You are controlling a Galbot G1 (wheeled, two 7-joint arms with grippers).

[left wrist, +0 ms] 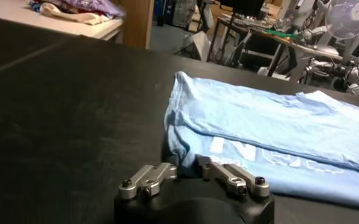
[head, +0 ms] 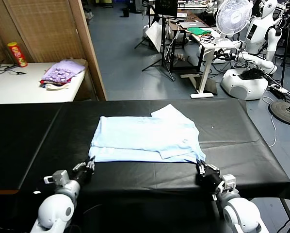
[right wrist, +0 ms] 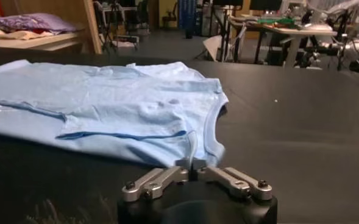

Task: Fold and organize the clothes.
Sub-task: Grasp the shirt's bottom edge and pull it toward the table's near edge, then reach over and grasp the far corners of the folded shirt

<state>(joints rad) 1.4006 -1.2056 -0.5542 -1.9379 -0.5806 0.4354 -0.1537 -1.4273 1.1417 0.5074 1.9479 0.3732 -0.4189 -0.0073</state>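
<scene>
Left hand (head: 90,165) pinches T-shirt (head: 147,138) near-left corner; right hand (head: 201,168) pinches near-right corner; table (head: 38,145).

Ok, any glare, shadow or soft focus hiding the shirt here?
Head view: even light, T-shirt crisp against the black table, no glare. Left wrist view: dim, faint sheen on the cloth, background soft. Right wrist view: near edge in shadow, folds readable.

pale sky-blue thin-fabric T-shirt (head: 147,137): 1 | purple-and-red cloth heap (head: 62,74): 1 | red-and-yellow cylindrical can (head: 17,54): 1 | white round fan (head: 233,17): 1
</scene>
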